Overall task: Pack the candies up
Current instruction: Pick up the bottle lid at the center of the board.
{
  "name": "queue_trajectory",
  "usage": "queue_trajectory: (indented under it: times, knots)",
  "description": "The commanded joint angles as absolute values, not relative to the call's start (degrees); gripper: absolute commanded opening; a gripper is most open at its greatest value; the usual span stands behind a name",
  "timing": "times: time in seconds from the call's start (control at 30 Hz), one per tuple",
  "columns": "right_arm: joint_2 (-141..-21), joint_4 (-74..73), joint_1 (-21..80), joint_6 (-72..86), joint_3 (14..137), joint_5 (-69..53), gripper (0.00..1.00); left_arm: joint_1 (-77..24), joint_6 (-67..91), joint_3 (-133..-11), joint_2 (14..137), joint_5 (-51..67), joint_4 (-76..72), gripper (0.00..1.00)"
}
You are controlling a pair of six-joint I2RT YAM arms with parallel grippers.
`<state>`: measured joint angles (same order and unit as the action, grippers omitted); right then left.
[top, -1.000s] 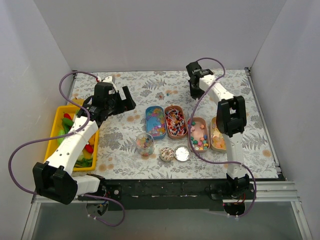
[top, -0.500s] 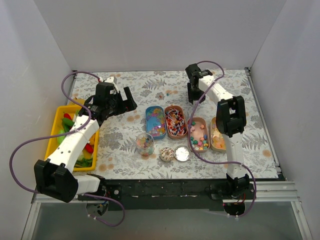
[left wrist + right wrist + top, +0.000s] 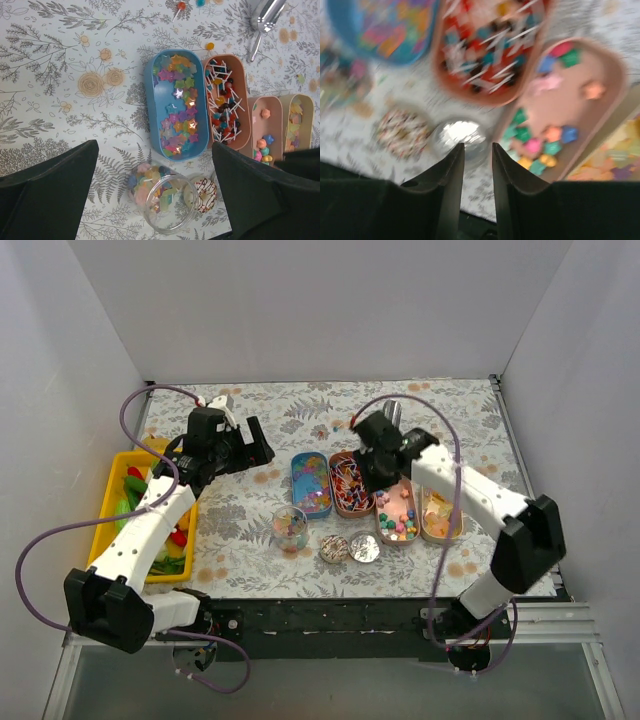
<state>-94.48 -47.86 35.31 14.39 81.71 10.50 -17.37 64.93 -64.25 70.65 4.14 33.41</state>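
Observation:
Four oval trays hold the candies: a blue tray (image 3: 312, 483) of star sweets (image 3: 177, 107), a pink tray of wrapped sticks (image 3: 350, 483) (image 3: 225, 102), a pink tray of bright pieces (image 3: 395, 510) (image 3: 555, 135) and a tan tray of gummies (image 3: 437, 515). A glass jar (image 3: 290, 528) (image 3: 160, 197) part-filled with pastel candies stands upright. My left gripper (image 3: 250, 445) (image 3: 154, 145) is wide open and empty, high above the jar and the blue tray. My right gripper (image 3: 372, 475) (image 3: 477, 146) is narrowly open and empty, above a silver lid (image 3: 459, 137).
A doughnut lies next to the silver lid (image 3: 364, 548). A metal scoop (image 3: 392, 412) (image 3: 267, 15) lies behind the trays. Two loose candies (image 3: 210, 46) lie near it. A yellow bin (image 3: 108, 525) of toy vegetables is under the left arm.
My right arm has swung from the back, by the scoop, forward and up over the trays; its view is blurred by motion. The left arm has barely moved.

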Motion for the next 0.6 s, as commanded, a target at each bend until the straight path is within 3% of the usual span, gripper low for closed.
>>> queue_trajectory:
  times: [0.0,0.07,0.2,0.57]
  knots:
    - [-83.2,-43.7,46.2,16.8,65.8,3.8,0.33,-17.2,63.8,-63.0,66.9,6.2,33.4,0.98]
    - [-80.1,-40.0,48.2,18.2,60.6,-2.2,0.27,-17.2,63.8,-62.8,66.7,6.5,33.5,0.98]
    - [-75.7,-36.4,50.8,18.9,52.1,-4.9,0.26,-17.2,63.7,-62.1,66.8,6.9,33.7,0.98]
    - [-83.2,-32.3,54.4,15.0,53.3,-4.0,0.42,-17.1,63.9,-61.6,66.6,7.7,34.5,0.98]
